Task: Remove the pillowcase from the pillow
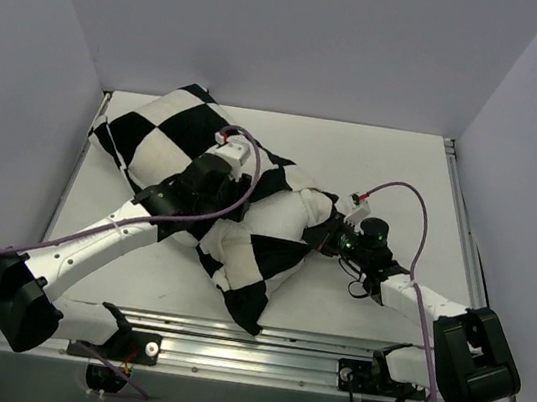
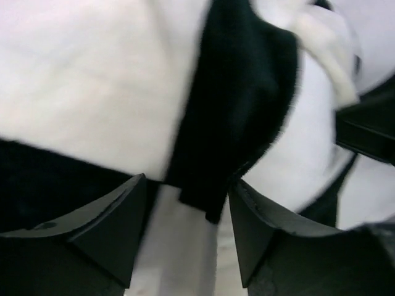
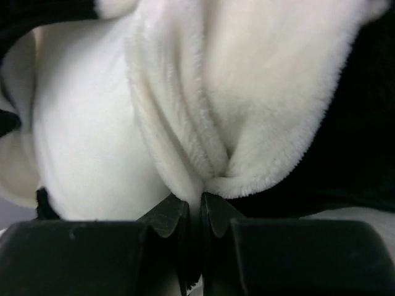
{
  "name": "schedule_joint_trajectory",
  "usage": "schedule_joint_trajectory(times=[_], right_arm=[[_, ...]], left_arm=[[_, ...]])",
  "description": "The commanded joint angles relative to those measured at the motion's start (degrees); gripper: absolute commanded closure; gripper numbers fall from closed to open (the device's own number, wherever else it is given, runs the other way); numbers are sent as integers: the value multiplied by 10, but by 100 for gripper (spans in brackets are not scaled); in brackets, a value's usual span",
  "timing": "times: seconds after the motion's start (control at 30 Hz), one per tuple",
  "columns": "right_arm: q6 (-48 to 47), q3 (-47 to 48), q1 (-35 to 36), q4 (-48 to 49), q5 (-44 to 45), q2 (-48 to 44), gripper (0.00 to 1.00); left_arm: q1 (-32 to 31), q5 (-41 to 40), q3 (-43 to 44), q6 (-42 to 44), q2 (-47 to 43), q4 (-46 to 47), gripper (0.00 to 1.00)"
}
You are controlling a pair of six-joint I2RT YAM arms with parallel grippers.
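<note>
The black-and-white checkered pillowcase [image 1: 171, 141] lies crumpled across the table from back left to front centre, bulging over the pillow inside. I cannot tell plain white pillow from the white squares. My left gripper [image 1: 232, 206] reaches over the middle of the bundle. In the left wrist view [image 2: 188, 209] it is open, with a black flap of pillowcase [image 2: 241, 92] hanging just past its fingertips. My right gripper [image 1: 323, 231] is at the bundle's right side. In the right wrist view [image 3: 194, 206] it is shut on a pinched fold of fluffy white pillowcase fabric [image 3: 265, 123].
The white table [image 1: 393, 179] has grey walls at left, back and right. A metal rail [image 1: 257, 346] runs along the front edge between the arm bases. Purple cables [image 1: 419, 208] loop from both wrists.
</note>
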Motion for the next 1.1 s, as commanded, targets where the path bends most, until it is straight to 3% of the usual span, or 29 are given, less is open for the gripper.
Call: schedule_joint_trajectory(times=[0.0,0.13,0.23,0.53,0.9,1.07], right_arm=[[2,29,8,102,-92,-13,100],[-5,45,9,94,-94,-17,100],[-16,54,13,80,-90,-21,100],[-44,57,17,35,-62,-39,100],[-79,15,10,-57,32,-67,100],[-76,-9,10,-66,46,-74,99]], left_arm=[[-64,-20,88,60,5,-23,35],[-133,-89,172,83,57,-47,21],[-159,-106,225,97,108,-56,21],[-180,-135,315,116,262,-114,33],[-133,-140,321,107,331,-129,39],[-131,-121,309,103,363,-124,19]])
